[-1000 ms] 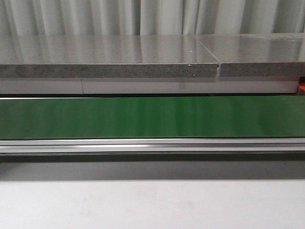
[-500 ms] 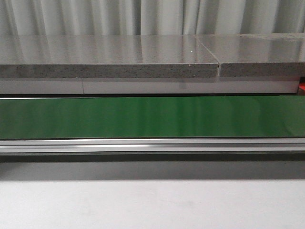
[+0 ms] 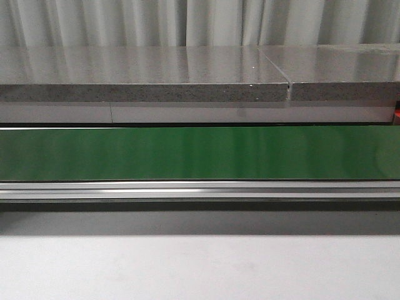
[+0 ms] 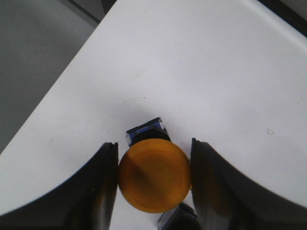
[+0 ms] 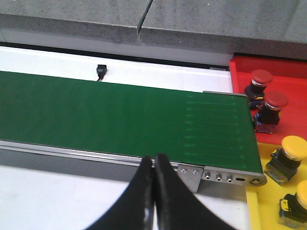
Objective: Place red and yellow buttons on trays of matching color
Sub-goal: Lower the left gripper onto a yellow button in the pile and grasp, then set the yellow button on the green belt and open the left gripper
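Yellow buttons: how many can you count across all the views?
3: two on the yellow tray, one between the left tool's fingers. Others may lie out of frame.

On my feeds: left gripper (image 4: 153,184), two broad glossy black fingers (image 4: 91,191) with curved inner faces, lower frame corners; right gripper (image 5: 154,191), slim tapered black fingers, bottom centre.

Three yellow buttons (image 4: 153,175), two red buttons (image 5: 262,78), one green belt (image 3: 200,153), two trays (image 5: 288,69).

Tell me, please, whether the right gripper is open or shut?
Shut and empty: the right gripper has its fingertips pressed together above the green belt.
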Motion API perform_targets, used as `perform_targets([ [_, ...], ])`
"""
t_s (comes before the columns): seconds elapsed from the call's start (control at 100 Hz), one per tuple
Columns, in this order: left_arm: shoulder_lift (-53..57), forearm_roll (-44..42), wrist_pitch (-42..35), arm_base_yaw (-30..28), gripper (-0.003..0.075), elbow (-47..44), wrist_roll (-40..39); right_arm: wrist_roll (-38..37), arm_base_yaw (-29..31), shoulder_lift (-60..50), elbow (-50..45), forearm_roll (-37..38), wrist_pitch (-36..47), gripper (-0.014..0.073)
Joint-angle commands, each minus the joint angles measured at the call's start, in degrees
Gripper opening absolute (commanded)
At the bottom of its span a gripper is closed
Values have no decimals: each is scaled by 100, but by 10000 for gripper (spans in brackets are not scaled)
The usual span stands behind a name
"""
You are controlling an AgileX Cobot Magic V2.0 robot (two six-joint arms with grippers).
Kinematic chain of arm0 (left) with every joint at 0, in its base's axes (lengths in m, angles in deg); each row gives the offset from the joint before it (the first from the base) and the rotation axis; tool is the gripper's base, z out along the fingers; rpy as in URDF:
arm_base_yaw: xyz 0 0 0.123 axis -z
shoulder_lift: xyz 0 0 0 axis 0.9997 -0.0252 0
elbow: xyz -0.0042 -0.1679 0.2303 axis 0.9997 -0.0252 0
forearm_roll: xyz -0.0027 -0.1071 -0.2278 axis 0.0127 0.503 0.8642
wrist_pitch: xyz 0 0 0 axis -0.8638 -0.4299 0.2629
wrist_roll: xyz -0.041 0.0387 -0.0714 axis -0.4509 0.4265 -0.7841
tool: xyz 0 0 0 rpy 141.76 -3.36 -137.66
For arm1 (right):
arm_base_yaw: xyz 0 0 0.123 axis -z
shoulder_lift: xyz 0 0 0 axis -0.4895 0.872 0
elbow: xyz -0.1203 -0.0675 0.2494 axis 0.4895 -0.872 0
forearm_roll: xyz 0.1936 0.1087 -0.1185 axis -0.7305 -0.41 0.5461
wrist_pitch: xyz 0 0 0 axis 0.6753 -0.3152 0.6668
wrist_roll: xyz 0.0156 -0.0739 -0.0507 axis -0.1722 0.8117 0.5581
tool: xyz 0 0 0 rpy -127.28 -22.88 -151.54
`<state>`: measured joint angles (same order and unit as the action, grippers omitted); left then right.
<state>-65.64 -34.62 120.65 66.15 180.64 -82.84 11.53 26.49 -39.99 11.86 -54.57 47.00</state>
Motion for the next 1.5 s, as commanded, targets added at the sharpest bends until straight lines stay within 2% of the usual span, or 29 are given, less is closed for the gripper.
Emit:
perform_targets([
  [0.0, 655, -30, -51, -8, 167, -21, -6, 52, -23, 65, 132, 39, 402, -67],
  [0.22, 1701, -19, -324, 128, 167, -935, 239, 52, -23, 65, 132, 39, 402, -67],
  [0.42, 2234, 43, -324, 521, 167, -1563, 297, 52, -23, 65, 132, 39, 402, -67],
  [0.77, 1965, 370, -260, 1334, 167, -1782, 297, 52, -23, 65, 132, 39, 402, -67],
  [0.98, 1702, 505, 25, 1419, 171, -1782, 297, 52, -23, 65, 132, 39, 402, -67],
  [1.08, 1615, 626, 36, 1419, 237, -1782, 297, 52, -23, 65, 132, 39, 402, -67],
  [1.2, 1605, 627, -162, 1419, 447, -1782, 297, 52, -23, 65, 132, 39, 402, -67],
  [1.27, 1657, 656, -304, 1419, 540, -1782, 297, 52, -23, 65, 132, 39, 402, -67],
  [1.32, 1721, 713, -393, 1423, 558, -1757, 297, 52, -23, 65, 132, 39, 402, -67],
  [1.49, 2008, 767, -451, 1433, 552, -1757, 297, 52, -23, 65, 132, 39, 402, -67],
])
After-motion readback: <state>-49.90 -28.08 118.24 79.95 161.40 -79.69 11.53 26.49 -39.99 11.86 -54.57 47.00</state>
